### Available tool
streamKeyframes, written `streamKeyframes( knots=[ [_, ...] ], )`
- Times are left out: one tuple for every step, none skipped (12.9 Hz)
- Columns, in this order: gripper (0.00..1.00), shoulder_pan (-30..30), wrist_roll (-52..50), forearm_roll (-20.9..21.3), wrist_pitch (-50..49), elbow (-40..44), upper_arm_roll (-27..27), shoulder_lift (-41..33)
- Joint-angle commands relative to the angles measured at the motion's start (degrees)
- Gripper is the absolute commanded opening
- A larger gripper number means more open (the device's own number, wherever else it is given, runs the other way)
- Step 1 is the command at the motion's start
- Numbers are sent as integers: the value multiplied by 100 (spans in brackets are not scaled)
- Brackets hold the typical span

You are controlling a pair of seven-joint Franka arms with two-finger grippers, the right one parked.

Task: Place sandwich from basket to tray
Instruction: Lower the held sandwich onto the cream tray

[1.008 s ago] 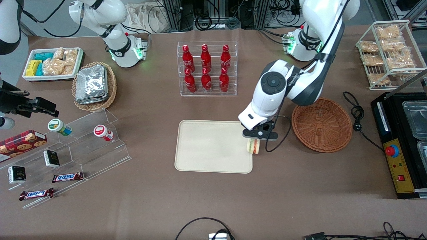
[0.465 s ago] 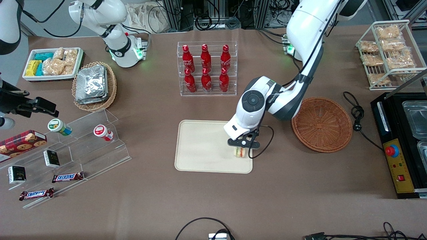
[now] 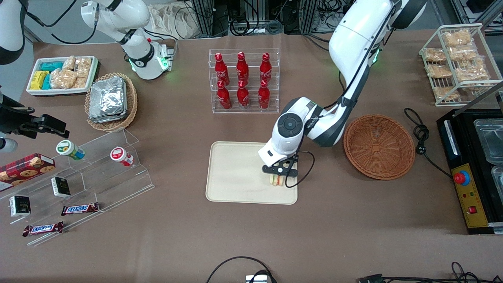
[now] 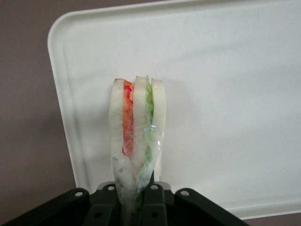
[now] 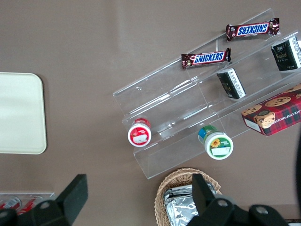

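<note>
My left gripper (image 3: 278, 175) is shut on the sandwich (image 3: 277, 180), a pale bread wedge with green, orange and red layers, and holds it over the cream tray (image 3: 235, 177), near the tray's edge toward the basket. In the left wrist view the sandwich (image 4: 137, 132) stands on edge between the black fingers (image 4: 155, 197) above the tray (image 4: 225, 94). I cannot tell whether it touches the tray. The reddish-brown wicker basket (image 3: 379, 146) stands empty on the table beside the tray, toward the working arm's end.
A clear rack of red bottles (image 3: 243, 80) stands farther from the front camera than the tray. A clear stepped stand (image 3: 98, 173) with snacks and a tan basket of foil packs (image 3: 111, 103) lie toward the parked arm's end. A black machine (image 3: 471, 169) and wire rack (image 3: 458, 63) lie past the basket.
My left gripper has carried the sandwich from the tray's edge beside the basket inward over the tray, and has slowed.
</note>
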Motion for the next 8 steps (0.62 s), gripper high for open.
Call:
streamKeyframes(
  knots=[
    [18,-64,-72,8,61,171,45,156],
    [21,-64,-72,9,87,153,45,174],
    [30,-73,-80,9,88,153,45,183],
    [62,-82,-89,9,88,153,45,200],
    [100,-125,-229,17,88,162,45,218],
    [100,-178,-447,35,88,162,54,218],
    [100,-178,-537,44,88,170,54,209],
    [100,-170,-564,26,88,205,62,192]
  ],
)
